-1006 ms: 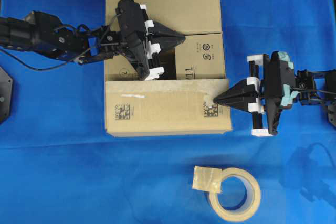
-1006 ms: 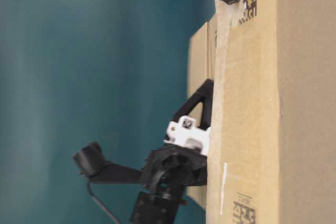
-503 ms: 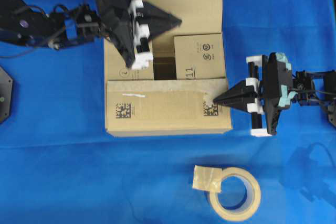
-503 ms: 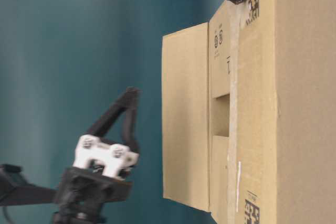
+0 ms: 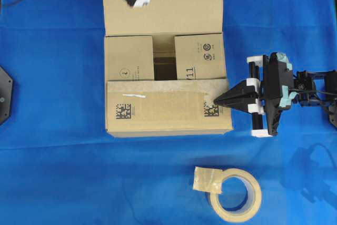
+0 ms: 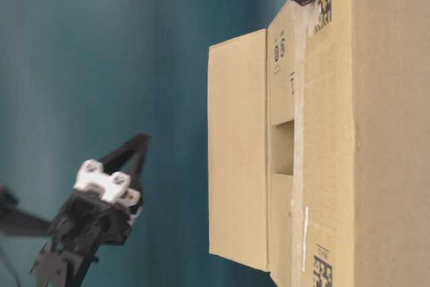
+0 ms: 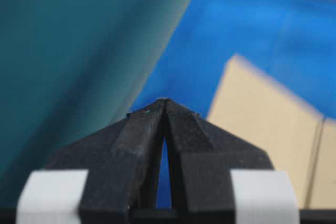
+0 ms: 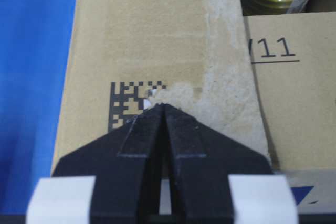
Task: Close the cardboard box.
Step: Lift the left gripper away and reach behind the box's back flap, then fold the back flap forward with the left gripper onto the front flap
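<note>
Nearest the bottom edge of the overhead view lies a beige tape roll (image 5: pixel 235 195), a flat ring with a loose square tab of tape folded off its upper left, resting on the wrinkled blue cloth (image 5: pixel 58 172).

Beyond it, centre, sits the cardboard box (image 5: pixel 167 61), brown corrugated board, rectangular. Its near long flap (image 5: pixel 168 106) is folded flat over the top; it carries two square black-and-white codes, a short white strip, and a rough, pale band of torn paper along its inner edge. The two short flaps lie folded inward beneath it, a dark gap between them. The far long flap (image 5: pixel 163 9) is not folded down; from table level it stands out from the box.

The right gripper (image 5: pixel 217 100), black angular fingers pressed together to a point, touches the near flap at its right-hand code.

Farthest, at the top edge, the left gripper (image 6: pixel 141 140) hangs clear of the box, fingertips together, holding nothing.
</note>
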{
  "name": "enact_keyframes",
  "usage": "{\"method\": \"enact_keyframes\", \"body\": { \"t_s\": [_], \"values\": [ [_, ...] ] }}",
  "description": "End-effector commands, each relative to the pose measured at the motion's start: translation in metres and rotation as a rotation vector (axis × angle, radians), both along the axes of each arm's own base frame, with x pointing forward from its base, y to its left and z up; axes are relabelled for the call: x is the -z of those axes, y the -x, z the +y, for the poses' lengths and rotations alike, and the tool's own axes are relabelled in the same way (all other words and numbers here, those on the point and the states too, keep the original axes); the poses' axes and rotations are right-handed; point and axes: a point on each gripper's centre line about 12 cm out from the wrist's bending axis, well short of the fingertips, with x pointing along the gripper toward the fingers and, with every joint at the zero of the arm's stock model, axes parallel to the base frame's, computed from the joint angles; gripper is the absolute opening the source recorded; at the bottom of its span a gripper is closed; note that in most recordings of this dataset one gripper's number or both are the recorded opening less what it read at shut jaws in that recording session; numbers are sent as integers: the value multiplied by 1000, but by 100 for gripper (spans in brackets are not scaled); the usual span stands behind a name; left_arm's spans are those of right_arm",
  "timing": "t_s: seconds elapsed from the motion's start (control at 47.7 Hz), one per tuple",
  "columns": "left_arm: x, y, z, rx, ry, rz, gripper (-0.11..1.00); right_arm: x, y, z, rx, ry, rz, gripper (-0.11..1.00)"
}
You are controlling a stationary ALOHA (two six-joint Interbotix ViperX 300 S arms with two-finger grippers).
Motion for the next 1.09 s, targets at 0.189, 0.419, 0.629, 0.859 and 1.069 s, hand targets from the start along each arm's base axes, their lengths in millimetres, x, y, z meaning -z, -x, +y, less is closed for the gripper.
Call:
{"method": "enact_keyframes", "body": {
  "t_s": [0.189,0.419,0.629,0.859,1.069],
  "values": [
    [9,-20,24,-12,133,255,0,-3,-2,0,-1,7,-12,0],
    [26,-26,25,-5,201,374,0,-3,-2,0,-4,12,-14,0],
    [27,-30,15,18,205,391,0,-3,-2,-1,-6,17,-17,0],
    [12,-30,2,47,206,406,0,-4,-2,-2,-3,20,-22,0],
    [-10,-24,-15,73,193,388,0,-4,-3,-3,1,20,-25,0]
  ]
}}
